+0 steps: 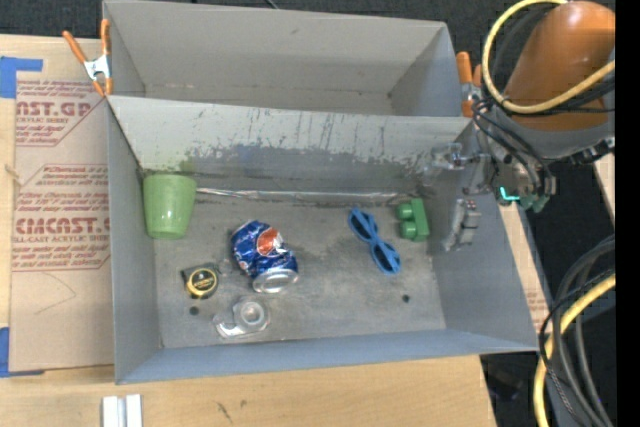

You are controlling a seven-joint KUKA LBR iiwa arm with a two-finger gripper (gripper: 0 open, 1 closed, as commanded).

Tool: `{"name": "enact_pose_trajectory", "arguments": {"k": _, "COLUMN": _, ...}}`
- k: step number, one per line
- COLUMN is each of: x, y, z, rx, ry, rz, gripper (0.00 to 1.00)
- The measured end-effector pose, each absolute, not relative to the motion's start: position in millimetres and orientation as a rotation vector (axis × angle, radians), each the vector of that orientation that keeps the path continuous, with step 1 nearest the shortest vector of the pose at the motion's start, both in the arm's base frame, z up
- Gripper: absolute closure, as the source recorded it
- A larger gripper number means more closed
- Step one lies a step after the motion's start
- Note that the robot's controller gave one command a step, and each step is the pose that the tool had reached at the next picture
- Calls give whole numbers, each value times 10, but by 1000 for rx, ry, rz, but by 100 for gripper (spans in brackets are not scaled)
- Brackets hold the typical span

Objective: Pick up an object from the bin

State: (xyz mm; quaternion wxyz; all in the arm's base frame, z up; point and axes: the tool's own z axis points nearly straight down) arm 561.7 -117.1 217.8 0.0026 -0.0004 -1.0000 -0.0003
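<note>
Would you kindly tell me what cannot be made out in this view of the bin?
Gripper, camera view: its tip blends into the grey wall of the bin behind it, so whether it touches the green block cannot be told.
Silver thing, front left: too small and blurred to name.
Dark speck on the floor: too small to name.

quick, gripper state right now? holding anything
Gripper: cannot be told whether open or shut. It hangs at the right wall of the bin, beside a green block, and no held thing can be seen.
</note>
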Motion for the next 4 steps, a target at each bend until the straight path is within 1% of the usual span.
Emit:
{"name": "enact_pose_trajectory", "arguments": {"k": 1, "x": 5843, "y": -905, "z": 800, "rx": 37, "ry": -3137, "rz": -3, "gripper": 0}}
{"name": "enact_pose_trajectory", "arguments": {"k": 2, "x": 5738, "y": -714, "z": 724, "rx": -289, "ry": -3129, "rz": -1, "gripper": 0}}
{"name": "enact_pose_trajectory", "arguments": {"k": 3, "x": 5745, "y": -720, "z": 732, "rx": -289, "ry": -3131, "rz": 1, "gripper": 100}}
{"name": "enact_pose_trajectory", "arguments": {"k": 4, "x": 5541, "y": -699, "z": 1814, "rx": -234, "ry": -3142, "rz": 2, "gripper": 100}}
